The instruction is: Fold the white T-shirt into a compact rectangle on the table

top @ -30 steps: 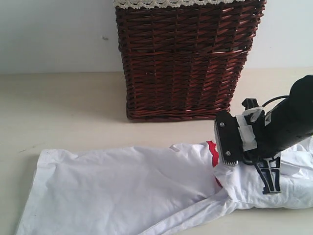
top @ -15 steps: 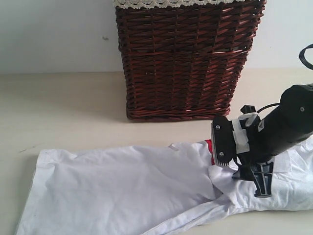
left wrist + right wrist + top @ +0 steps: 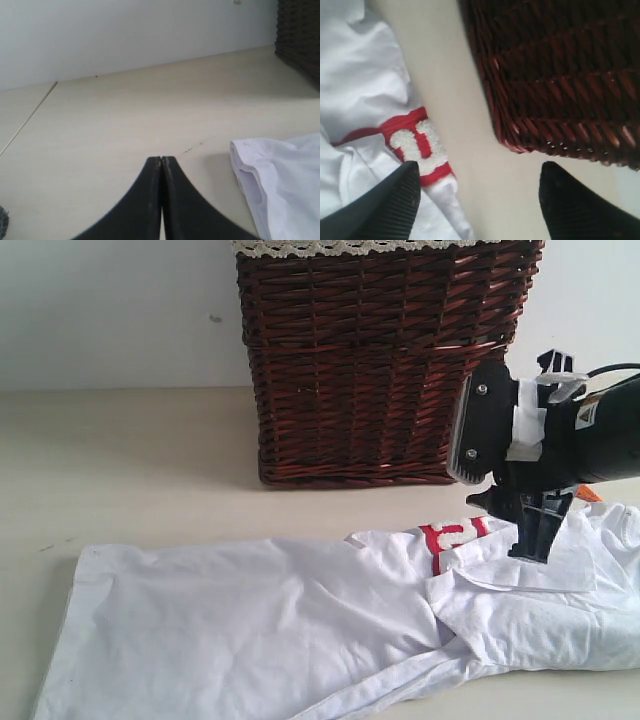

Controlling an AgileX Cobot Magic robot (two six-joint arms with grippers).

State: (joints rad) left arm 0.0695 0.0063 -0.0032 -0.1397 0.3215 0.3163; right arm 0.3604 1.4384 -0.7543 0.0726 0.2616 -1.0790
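**tom_k:** Quick check, where's your shirt sitting right now?

**foldwatch:** Your T-shirt is lying stretched out sideways on the table, just in front of the basket. The left part is lying mostly flat. The right part is doubling over itself with a flap on top, and the red patch is peeking out right beside that fold.

**tom_k:** And what are your grippers doing?

**foldwatch:** Your right gripper is hanging over the shirt's right end, near the basket's lower corner, with its jaws standing wide apart and nothing between them. On the wrist cam, one finger is sitting over the cloth next to the patch's fuzzy white lettering. The other is sitting over bare table beside the basket. I can't tell whether the tips are actually touching the fabric. Your left gripper is pressing its fingers fully together, gripping nothing. It's hovering over bare table, and the shirt's far end is lying near it but not touching.
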